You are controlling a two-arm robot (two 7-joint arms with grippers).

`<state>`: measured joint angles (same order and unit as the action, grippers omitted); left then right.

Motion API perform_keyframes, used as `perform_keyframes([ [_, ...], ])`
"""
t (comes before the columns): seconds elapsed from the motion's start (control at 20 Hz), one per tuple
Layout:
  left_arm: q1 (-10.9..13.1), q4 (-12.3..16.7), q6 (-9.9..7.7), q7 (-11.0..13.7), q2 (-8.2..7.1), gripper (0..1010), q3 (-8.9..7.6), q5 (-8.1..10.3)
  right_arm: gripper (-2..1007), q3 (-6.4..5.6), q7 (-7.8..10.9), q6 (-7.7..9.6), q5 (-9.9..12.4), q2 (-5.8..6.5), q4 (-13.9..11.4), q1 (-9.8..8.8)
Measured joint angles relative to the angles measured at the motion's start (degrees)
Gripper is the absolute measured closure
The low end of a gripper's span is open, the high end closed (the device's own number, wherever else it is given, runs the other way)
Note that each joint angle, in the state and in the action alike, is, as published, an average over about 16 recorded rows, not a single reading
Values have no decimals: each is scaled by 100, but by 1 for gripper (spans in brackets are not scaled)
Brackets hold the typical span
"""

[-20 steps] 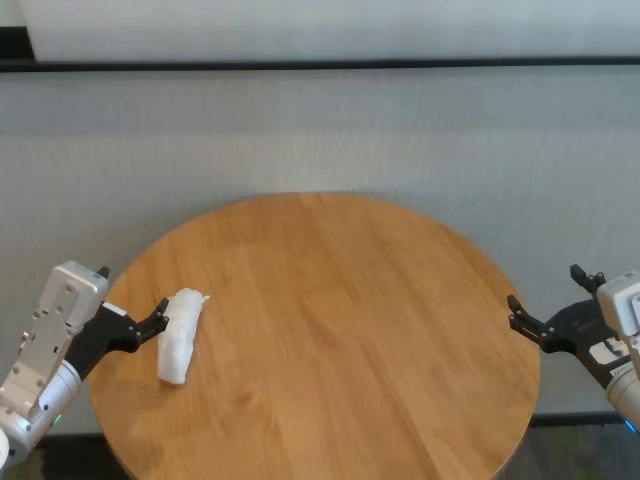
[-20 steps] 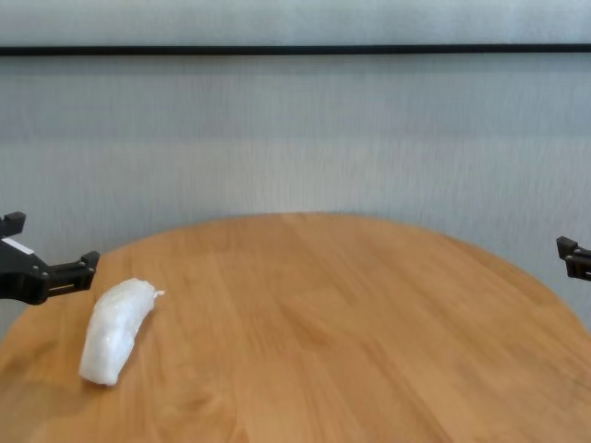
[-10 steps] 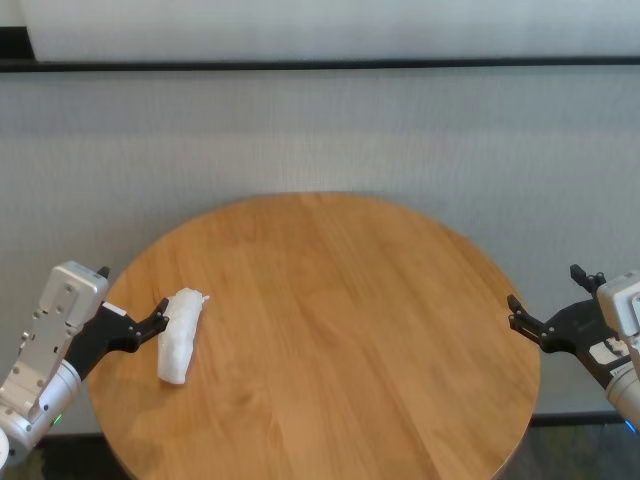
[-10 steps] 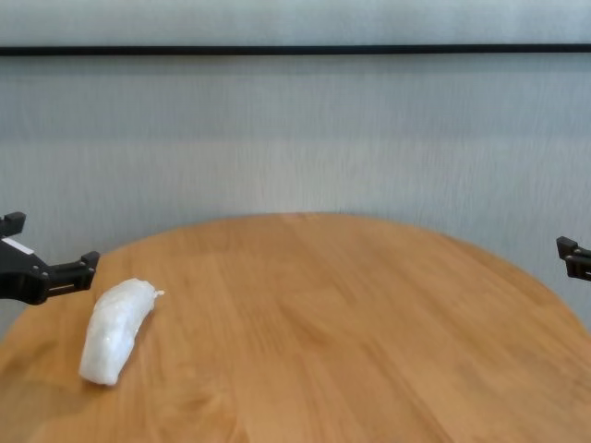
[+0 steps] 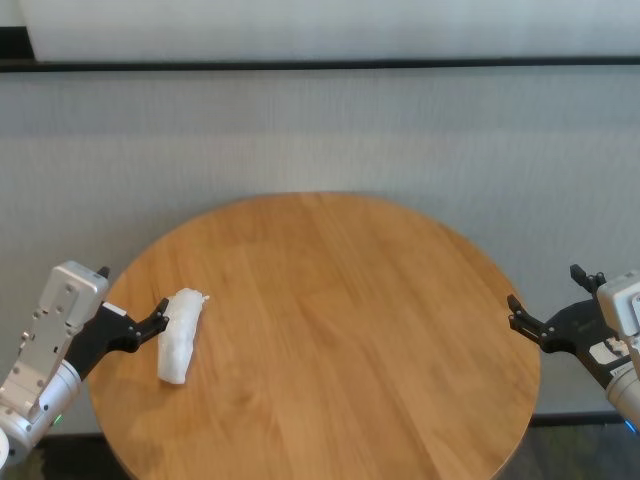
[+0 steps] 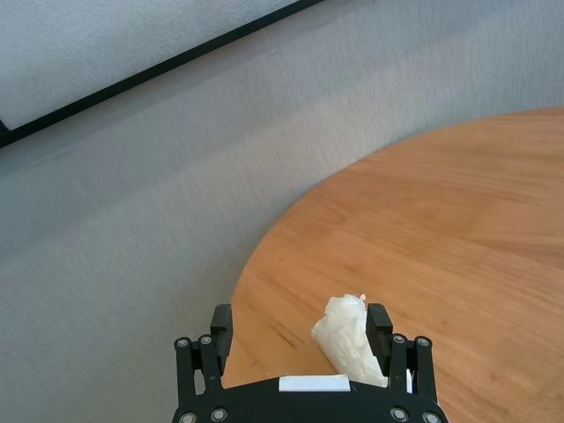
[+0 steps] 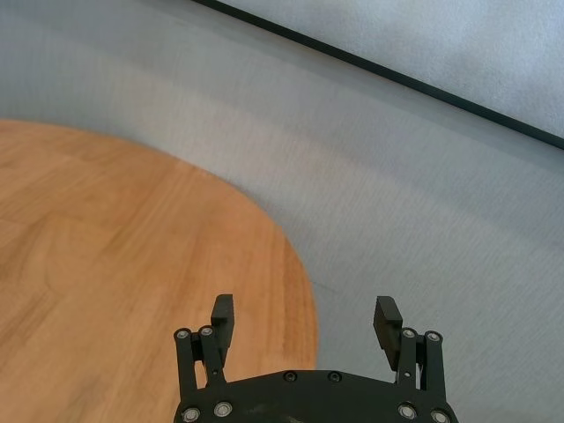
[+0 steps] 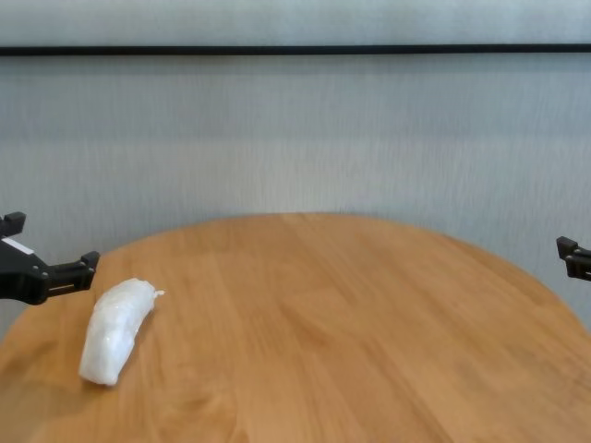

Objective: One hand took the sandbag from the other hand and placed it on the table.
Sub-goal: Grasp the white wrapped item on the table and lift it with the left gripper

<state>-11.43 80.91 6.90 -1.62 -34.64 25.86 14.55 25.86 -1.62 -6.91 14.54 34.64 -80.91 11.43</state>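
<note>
Left claw (image 5: 150, 322) — jaws spread wide, holding nothing — hovers over the left rim of the desk (image 5: 330, 330), just beside the sandbag (image 5: 178, 335). In the left wrist view the pouch's crimped tail (image 6: 345, 308) seems to sit against the inner face of one finger (image 6: 379, 322), but the claw is clear of it; the chest view shows a gap between the claw tip (image 8: 81, 268) and the bag (image 8: 113, 330).

The sandbag lies flat on the wood near the left edge, its long axis running roughly away from the robot. Over the past second nothing has shifted: bag and both arms hold the same places. Judged from this, the placement is done and both arms are already withdrawn.

Right claw (image 5: 545, 305) — likewise open and empty — is parked off the desk's right rim, well apart from the bag.

Beyond the desk: a pale grey wall (image 5: 320, 140) with a dark horizontal strip (image 5: 320, 64). Nothing stands in the way of either arm.
</note>
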Motion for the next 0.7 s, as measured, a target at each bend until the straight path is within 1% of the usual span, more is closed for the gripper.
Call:
perform_keyframes([
  [0.7,0,0,0,0,0,11,0,0,5,0,0,0,0,0,0,0],
])
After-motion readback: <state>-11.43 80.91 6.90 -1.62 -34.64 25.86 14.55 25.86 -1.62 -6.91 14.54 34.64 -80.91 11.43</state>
